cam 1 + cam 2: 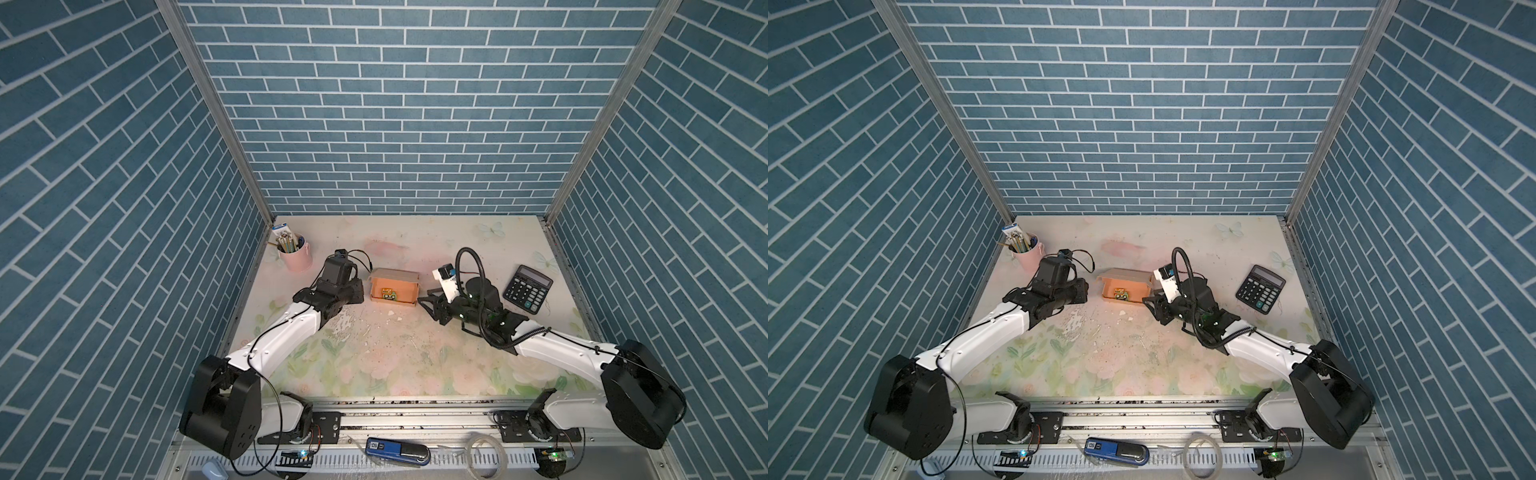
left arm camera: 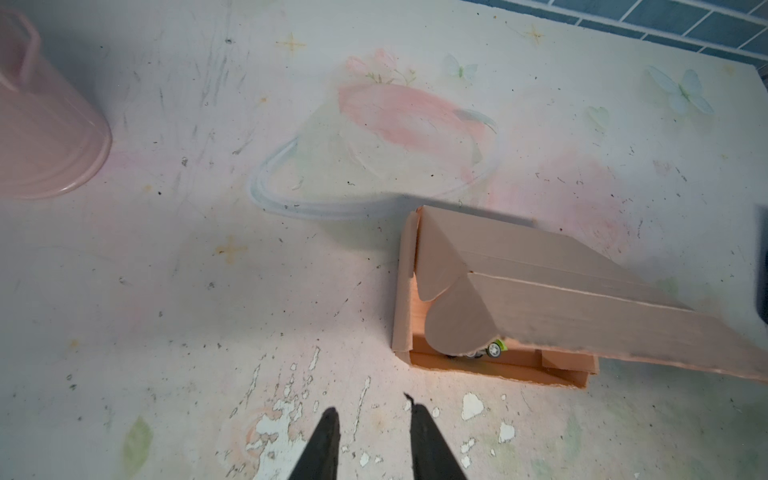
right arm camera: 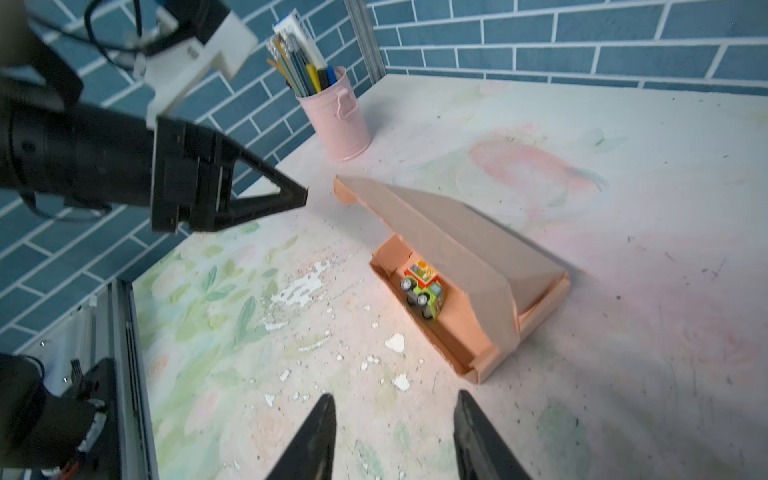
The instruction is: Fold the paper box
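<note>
The paper box (image 1: 394, 286) (image 1: 1125, 286) stands mid-table as a shallow tan-orange tray, and its lid (image 3: 457, 249) slants half-lowered over it. A rounded side flap (image 2: 457, 320) hangs from the lid into the tray. Inside the tray lies a small green toy car (image 3: 424, 291) (image 2: 494, 349). My left gripper (image 1: 360, 293) (image 2: 372, 409) hovers just off the box's left end, open a narrow gap with nothing in it. My right gripper (image 1: 426, 305) (image 3: 395, 397) sits off the right front corner, open wider and empty. Neither gripper touches the box.
A pink cup of pencils (image 1: 296, 254) stands at the back left, close behind the left arm. A black calculator (image 1: 528, 288) lies at the right, behind the right arm. White flakes of peeled mat (image 1: 390, 312) lie in front of the box. Blue brick walls enclose three sides.
</note>
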Tool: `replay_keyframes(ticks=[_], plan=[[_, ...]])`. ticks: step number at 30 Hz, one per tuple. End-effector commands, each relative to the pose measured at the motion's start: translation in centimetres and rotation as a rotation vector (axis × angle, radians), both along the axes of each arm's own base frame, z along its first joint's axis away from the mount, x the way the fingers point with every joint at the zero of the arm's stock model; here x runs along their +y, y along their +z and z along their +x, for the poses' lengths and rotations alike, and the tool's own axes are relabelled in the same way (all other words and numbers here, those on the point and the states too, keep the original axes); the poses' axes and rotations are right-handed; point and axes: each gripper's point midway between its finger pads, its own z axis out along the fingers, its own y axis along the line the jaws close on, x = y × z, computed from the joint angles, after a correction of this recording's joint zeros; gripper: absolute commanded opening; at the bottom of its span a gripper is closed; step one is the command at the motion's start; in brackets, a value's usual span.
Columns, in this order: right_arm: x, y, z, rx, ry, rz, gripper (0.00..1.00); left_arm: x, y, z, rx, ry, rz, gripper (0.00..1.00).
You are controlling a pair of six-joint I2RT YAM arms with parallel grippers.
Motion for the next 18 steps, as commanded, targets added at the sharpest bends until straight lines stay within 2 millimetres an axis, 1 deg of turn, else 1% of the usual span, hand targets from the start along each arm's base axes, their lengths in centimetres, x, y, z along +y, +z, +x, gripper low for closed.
replay_keyframes(ticks=[1, 3, 5, 7, 9, 12, 14, 16, 18], plan=[[-0.1, 1.2, 2.1, 0.107, -0.072, -0.001, 0.44, 1.2, 0.7, -0.5, 0.018, 0.037, 0.014, 0.32], [0.1, 1.7, 3.5, 0.126, -0.109, -0.02, 0.44, 1.1, 1.9, 0.1, -0.004, 0.038, 0.01, 0.32], [0.4, 1.7, 4.9, 0.155, -0.141, -0.051, 0.43, 0.7, 3.1, 1.0, -0.027, 0.031, 0.006, 0.32], [1.1, 1.5, 6.0, 0.176, -0.148, -0.077, 0.42, -0.1, 4.1, 2.1, -0.049, 0.009, -0.009, 0.32], [1.7, 0.9, 6.8, 0.194, -0.146, -0.1, 0.41, -1.3, 4.6, 3.4, -0.048, -0.026, -0.028, 0.32], [2.2, -0.1, 8.0, 0.227, -0.152, -0.118, 0.4, -3.2, 4.9, 5.5, -0.02, -0.082, -0.048, 0.32], [2.5, -1.1, 8.6, 0.258, -0.147, -0.122, 0.4, -4.4, 4.7, 6.6, -0.004, -0.114, -0.061, 0.33], [2.9, -2.0, 9.0, 0.283, -0.143, -0.132, 0.39, -5.5, 4.3, 7.3, 0.006, -0.143, -0.069, 0.32], [3.2, -3.2, 9.2, 0.304, -0.134, -0.147, 0.39, -6.2, 3.6, 7.8, 0.028, -0.161, -0.07, 0.32]])
